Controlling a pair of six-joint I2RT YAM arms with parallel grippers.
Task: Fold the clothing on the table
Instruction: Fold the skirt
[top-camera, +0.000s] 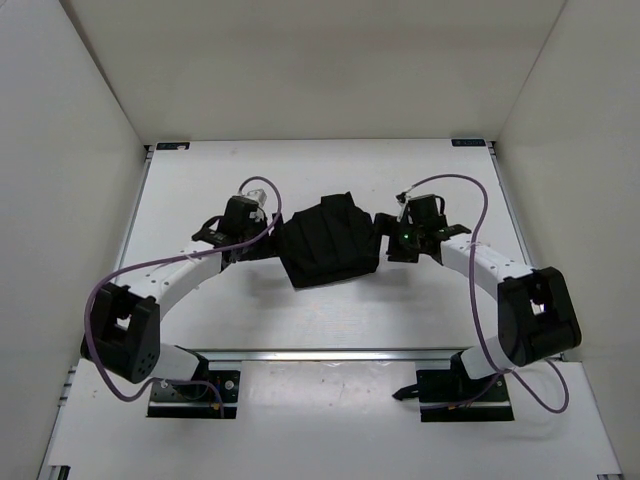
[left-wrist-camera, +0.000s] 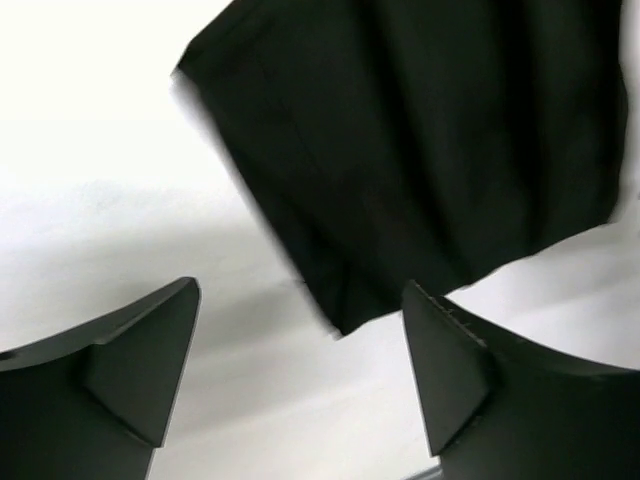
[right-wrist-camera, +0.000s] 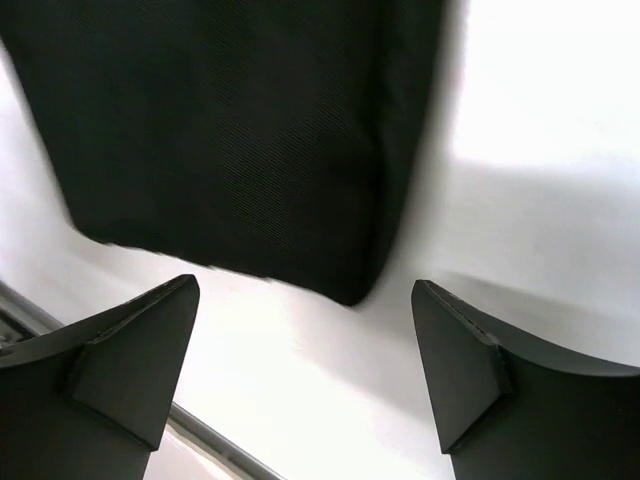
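The clothing (top-camera: 328, 242), a black garment folded into a compact bundle, lies in the middle of the white table (top-camera: 330, 170). My left gripper (top-camera: 266, 232) sits at the bundle's left edge and my right gripper (top-camera: 386, 240) at its right edge. In the left wrist view the left gripper (left-wrist-camera: 300, 305) is open, and a corner of the clothing (left-wrist-camera: 420, 150) lies just between the fingertips, apart from them. The right wrist view shows the right gripper (right-wrist-camera: 305, 300) open too, with a folded corner of the clothing (right-wrist-camera: 230, 130) just between its fingertips. The tip of a clothing corner shows between either pair of fingers.
White walls (top-camera: 60, 200) enclose the table on three sides. A metal rail (top-camera: 330, 353) runs along the front edge by the arm bases, and it also shows as a strip (right-wrist-camera: 215, 445) in the right wrist view. Purple cables (top-camera: 478, 290) loop along both arms.
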